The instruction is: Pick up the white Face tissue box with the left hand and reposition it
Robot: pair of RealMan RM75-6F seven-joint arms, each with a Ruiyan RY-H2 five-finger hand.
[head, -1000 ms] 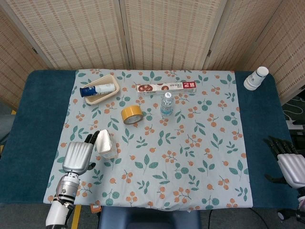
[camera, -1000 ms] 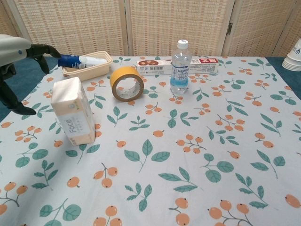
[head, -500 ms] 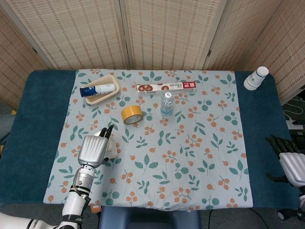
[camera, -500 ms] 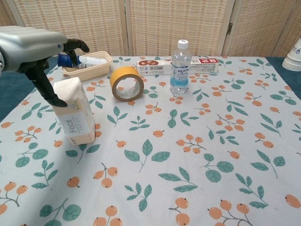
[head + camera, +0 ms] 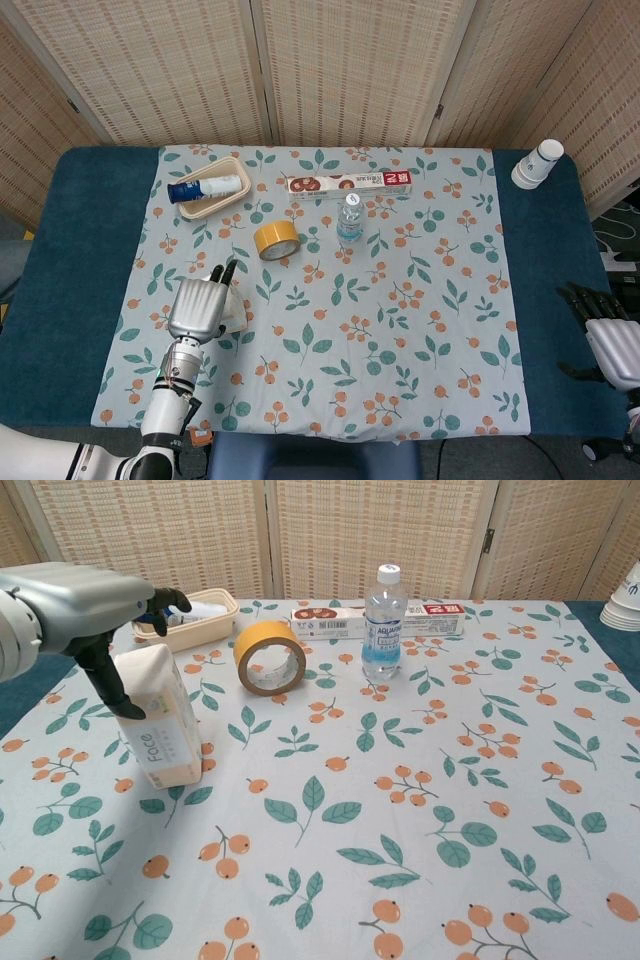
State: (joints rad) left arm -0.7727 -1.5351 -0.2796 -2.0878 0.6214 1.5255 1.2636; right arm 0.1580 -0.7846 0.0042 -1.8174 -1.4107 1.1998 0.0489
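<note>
The white Face tissue box [image 5: 160, 725] stands upright on the floral cloth at the near left. In the head view only a sliver of the tissue box [image 5: 238, 316] shows from under my left hand [image 5: 197, 306]. In the chest view my left hand [image 5: 72, 604] hangs over the box top, its thumb down against the box's left face and its fingers [image 5: 170, 598] reaching past the far side, apart from the box. The box rests on the table. My right hand [image 5: 608, 342] lies open at the far right edge, holding nothing.
A beige tray [image 5: 232, 166] with a blue-and-white tube sits at the back left. A yellow tape roll [image 5: 275, 240], a water bottle [image 5: 348, 218] and a long red-and-white carton [image 5: 350, 184] stand mid-table. Stacked paper cups [image 5: 538, 163] are at the back right.
My left hand has moved from beside the tissue box to over it, and its thumb has come down along the box's left face. The box and my right hand have not moved.
</note>
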